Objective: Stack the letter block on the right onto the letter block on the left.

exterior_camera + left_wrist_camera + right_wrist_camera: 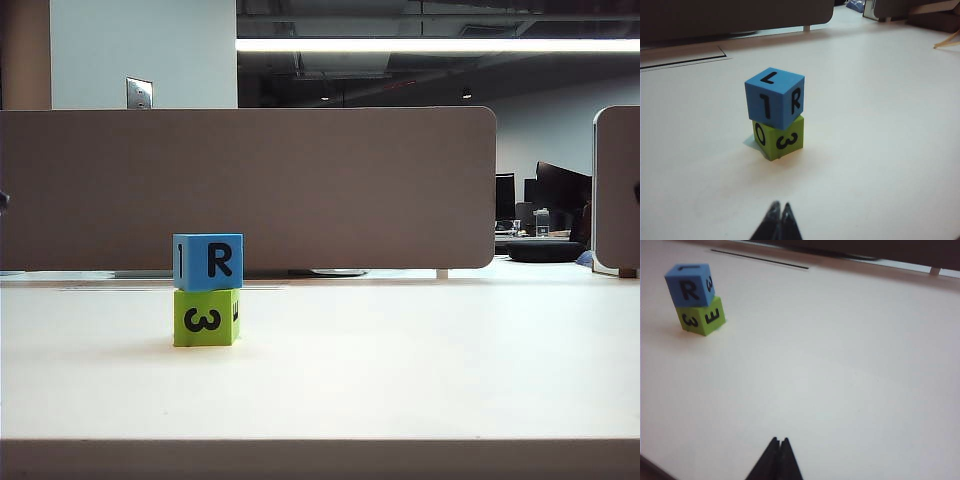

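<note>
With the blue block (208, 261) already sitting squarely on the green block (205, 317), the stacking looks done and what remains, by my judgement, is a clean retreat of both arms. Only a bit of each gripper shows at the edges of the exterior view; the wrist views show the fingers better. The left gripper (778, 209) has its fingers pressed together with nothing between them, and the stack stands ahead of those tips, apart from them, on the bare desk (880, 125). The right gripper (779, 442) likewise shows its fingers closed and empty, with the stack well apart from them, far ahead and off to one side.

The blue block overhangs the green one very slightly in the left wrist view, yet it rests flat and upright, faces roughly aligned. To finish well, each arm should pull away from the stack rather than sweep across it, keeping the closed fingertips clear of the desk surface and giving the tower a wide berth, since a light brush could topple the upper block.
</note>
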